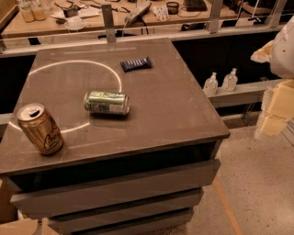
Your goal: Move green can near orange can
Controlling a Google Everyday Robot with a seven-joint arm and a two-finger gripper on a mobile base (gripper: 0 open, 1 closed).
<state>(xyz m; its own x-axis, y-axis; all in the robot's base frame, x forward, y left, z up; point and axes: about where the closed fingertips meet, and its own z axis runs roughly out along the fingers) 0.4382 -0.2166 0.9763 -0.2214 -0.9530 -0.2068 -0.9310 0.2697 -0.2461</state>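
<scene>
The green can point(106, 102) lies on its side near the middle of the grey tabletop point(174, 105), with pale label markings and silver ends. The orange can point(40, 128) stands upright at the table's front left corner, with dark cursive script and a silver top with pull tab. The two cans are about a can's length apart. My gripper point(277, 108) shows as white and cream parts at the right edge of the camera view, off the table and well to the right of both cans. It holds nothing that I can see.
A dark blue snack bar point(136, 64) lies at the back of the table. A bright light ring point(92, 64) marks the top. Drawers point(119, 183) sit below. Two clear bottles point(220, 82) stand on a ledge to the right, with a cluttered desk point(138, 11) behind.
</scene>
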